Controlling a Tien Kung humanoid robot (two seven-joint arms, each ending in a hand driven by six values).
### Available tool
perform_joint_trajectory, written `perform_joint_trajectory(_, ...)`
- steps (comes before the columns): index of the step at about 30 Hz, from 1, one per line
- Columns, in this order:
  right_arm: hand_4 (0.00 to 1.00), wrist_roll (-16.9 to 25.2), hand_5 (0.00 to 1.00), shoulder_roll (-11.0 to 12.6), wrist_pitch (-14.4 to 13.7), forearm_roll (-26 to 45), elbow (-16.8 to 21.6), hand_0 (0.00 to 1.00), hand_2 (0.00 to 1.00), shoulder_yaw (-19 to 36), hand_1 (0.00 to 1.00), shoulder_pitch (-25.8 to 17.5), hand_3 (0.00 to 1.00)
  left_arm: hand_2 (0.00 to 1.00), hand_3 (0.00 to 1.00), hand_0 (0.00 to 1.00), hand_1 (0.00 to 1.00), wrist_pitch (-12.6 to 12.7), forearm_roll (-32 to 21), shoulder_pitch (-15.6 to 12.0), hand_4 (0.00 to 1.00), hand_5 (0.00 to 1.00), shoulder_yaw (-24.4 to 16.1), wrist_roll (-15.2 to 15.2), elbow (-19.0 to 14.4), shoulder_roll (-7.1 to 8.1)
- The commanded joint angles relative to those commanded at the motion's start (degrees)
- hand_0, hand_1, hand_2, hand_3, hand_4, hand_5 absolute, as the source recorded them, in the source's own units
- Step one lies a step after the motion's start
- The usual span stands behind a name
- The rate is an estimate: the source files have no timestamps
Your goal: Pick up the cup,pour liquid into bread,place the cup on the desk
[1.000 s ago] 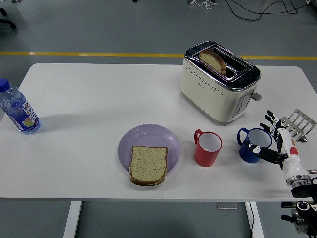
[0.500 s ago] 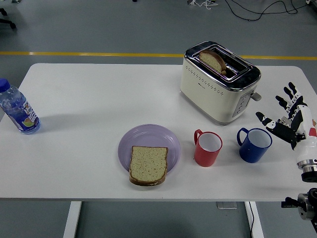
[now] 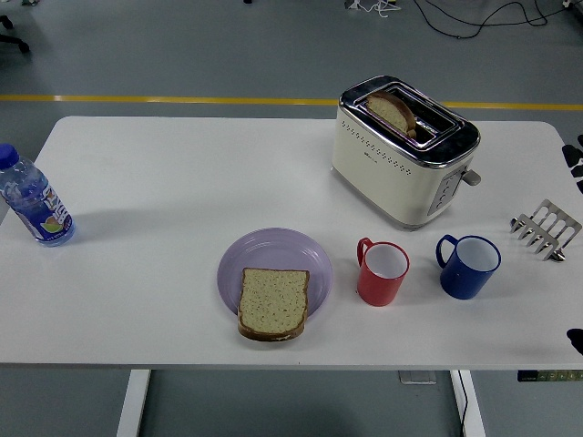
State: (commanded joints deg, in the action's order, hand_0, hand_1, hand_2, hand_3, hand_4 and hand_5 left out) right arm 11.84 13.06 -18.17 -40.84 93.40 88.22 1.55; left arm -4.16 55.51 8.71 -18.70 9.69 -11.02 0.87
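A blue cup [image 3: 469,266] stands upright on the white table [image 3: 164,173], right of centre, with its handle to the left. A red cup [image 3: 383,272] stands just left of it, also upright. Left of the cups, a slice of bread [image 3: 272,303] lies on the near edge of a purple plate [image 3: 273,248]. Only a small black part of my right hand [image 3: 577,159] shows at the picture's right edge, well away from both cups and holding nothing that I can see. My left arm is out of view.
A cream toaster [image 3: 404,155] with a slice of toast [image 3: 392,111] in its slot stands behind the cups. A metal toast rack [image 3: 546,228] sits at the far right. At the table's left edge is a water bottle [image 3: 34,202].
My right hand has drawn back from beside the blue cup, rising and moving right until it is almost out of the picture. The toast rack it covered now shows. The cups have not moved.
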Motion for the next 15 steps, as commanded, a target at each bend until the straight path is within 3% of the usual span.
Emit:
perform_joint_trajectory(3, 0.811, -0.9, 0.228, -0.1, 0.3, 6.2, -0.1, 0.804, 0.792, 2.4, 0.716, -0.4, 0.806, 0.737, 0.63, 0.668, 0.736, 0.0, 0.0, 0.0, 0.395, 0.998, 0.0, 0.0, 0.0, 0.01)
perform_joint_trajectory(4, 0.784, -1.3, 0.231, -0.2, 0.4, 8.8, -0.1, 0.723, 0.715, 3.2, 0.65, -0.5, 0.717, 0.737, 0.629, 0.668, 0.736, -0.1, 0.0, 0.0, 0.394, 0.998, 0.0, 0.0, 0.0, 0.01)
perform_joint_trajectory(9, 0.784, -5.4, 0.231, -0.6, 0.3, 20.6, -1.2, 0.723, 0.715, 6.2, 0.65, -1.1, 0.717, 0.737, 0.629, 0.668, 0.736, -0.1, -0.1, -0.2, 0.394, 0.998, 0.2, -0.1, 0.1, -0.07)
perform_joint_trajectory(10, 0.716, -6.3, 0.185, -0.6, 0.1, 23.2, -1.3, 0.655, 0.634, 6.4, 0.587, -1.1, 0.613, 0.737, 0.629, 0.668, 0.736, -0.1, -0.1, -0.2, 0.396, 0.998, 0.2, -0.1, 0.1, -0.08)
perform_joint_trajectory(15, 0.716, -11.7, 0.185, -0.8, 1.0, 27.2, -2.4, 0.655, 0.634, 8.2, 0.587, -1.5, 0.613, 0.737, 0.629, 0.668, 0.736, -0.1, -0.1, -0.3, 0.396, 0.998, 0.4, -0.1, 0.1, -0.17)
